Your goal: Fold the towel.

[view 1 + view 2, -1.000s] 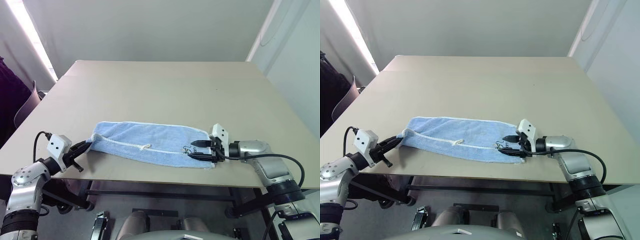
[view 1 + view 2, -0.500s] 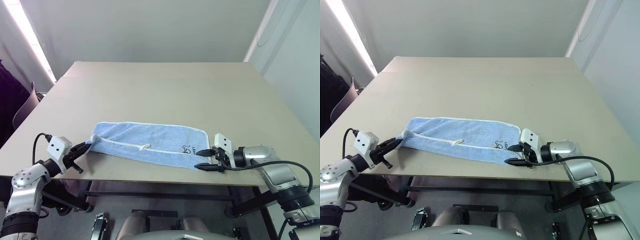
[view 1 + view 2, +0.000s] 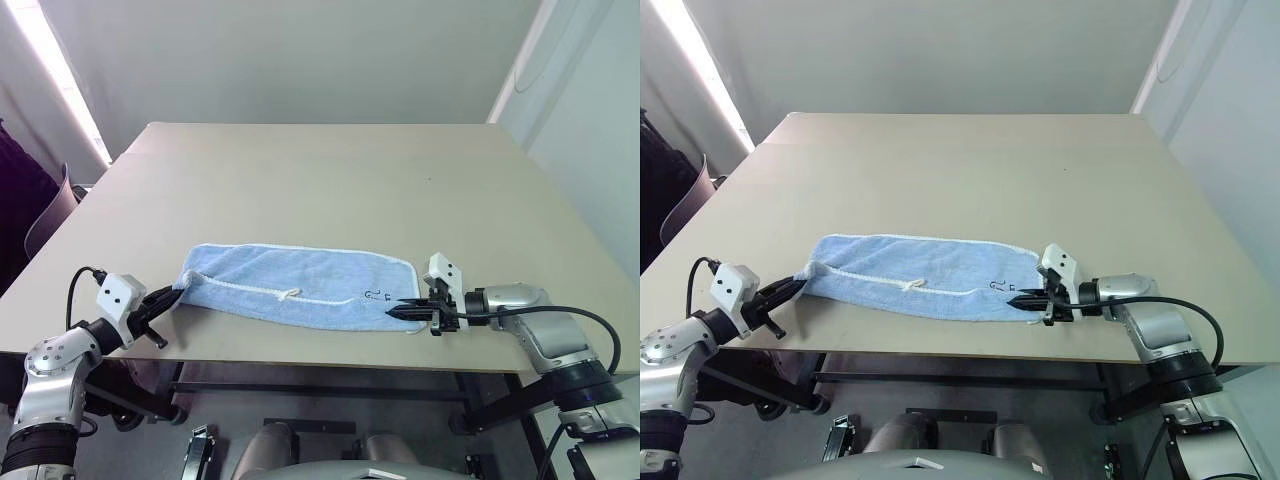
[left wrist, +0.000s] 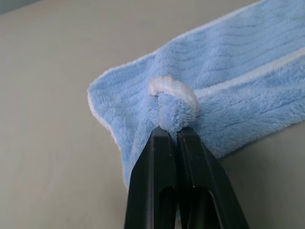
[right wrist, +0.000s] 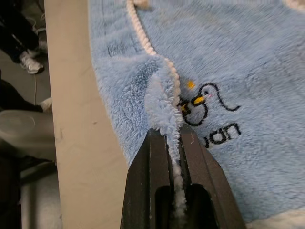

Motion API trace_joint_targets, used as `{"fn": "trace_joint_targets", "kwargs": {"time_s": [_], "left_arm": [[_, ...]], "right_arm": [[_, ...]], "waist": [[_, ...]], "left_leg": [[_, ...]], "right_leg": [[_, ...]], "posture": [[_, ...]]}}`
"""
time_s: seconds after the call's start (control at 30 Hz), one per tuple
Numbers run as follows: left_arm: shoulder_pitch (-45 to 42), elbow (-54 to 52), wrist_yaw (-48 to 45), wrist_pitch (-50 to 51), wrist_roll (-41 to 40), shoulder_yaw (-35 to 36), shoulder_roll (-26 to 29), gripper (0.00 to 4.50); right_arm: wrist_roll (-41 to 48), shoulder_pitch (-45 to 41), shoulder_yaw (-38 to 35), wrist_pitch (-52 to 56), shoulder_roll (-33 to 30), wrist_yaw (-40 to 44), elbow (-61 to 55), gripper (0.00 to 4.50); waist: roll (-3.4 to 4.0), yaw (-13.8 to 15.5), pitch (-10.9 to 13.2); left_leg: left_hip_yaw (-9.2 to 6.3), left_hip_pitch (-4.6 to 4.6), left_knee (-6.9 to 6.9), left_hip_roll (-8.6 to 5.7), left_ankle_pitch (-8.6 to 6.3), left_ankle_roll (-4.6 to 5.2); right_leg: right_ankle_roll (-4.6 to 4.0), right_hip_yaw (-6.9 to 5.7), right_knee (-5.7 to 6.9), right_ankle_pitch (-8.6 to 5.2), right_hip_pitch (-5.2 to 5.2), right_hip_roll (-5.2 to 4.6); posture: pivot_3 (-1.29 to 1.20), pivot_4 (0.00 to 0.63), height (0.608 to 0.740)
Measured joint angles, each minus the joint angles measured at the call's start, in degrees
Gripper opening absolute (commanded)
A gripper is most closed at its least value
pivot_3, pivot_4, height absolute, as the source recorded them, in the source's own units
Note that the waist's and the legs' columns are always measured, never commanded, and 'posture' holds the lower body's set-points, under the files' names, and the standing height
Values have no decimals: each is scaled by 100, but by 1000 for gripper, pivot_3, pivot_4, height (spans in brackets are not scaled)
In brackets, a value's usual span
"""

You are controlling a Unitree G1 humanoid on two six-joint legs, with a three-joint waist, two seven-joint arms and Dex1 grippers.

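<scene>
A light blue towel (image 3: 300, 285) lies stretched in a long band along the near edge of a beige table (image 3: 330, 190), already doubled over lengthwise. A white stitched border runs along its edges, a small white loop (image 3: 291, 294) sits near the middle, and a dark printed mark (image 3: 377, 295) sits near its right end.

There are two grippers, one at each end of the single towel. The left gripper (image 3: 165, 299) reaches in low from the table's near left corner, its black fingers (image 4: 164, 167) pinched together on the bunched left corner of the towel. The right gripper (image 3: 405, 310) points leftward, nearly level with the tabletop, and its fingers (image 5: 157, 171) are clamped on a raised fold of the towel's near right corner, just beside the printed mark.

At the far left, beyond the table, stands what looks like a dark chair (image 3: 50, 215), though it is hard to make out.
</scene>
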Motion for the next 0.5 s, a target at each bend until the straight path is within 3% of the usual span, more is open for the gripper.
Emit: {"fn": "trace_joint_targets", "kwargs": {"time_s": [0.33, 0.5], "left_arm": [[-463, 3, 113, 540, -520, 367, -2, 0], [-186, -374, -158, 1021, -930, 560, 90, 0]], "right_arm": [[217, -228, -486, -355, 208, -233, 94, 27], [333, -139, -738, -549, 123, -128, 50, 27]], "waist": [[0, -3, 0], [0, -21, 1]], "left_leg": [[0, -5, 0, 0, 0, 1], [3, -23, -8, 0, -2, 4]], "right_leg": [[4, -1, -2, 2, -4, 0], [25, -1, -4, 13, -20, 0]], "posture": [[0, 0, 740], [0, 0, 740]]}}
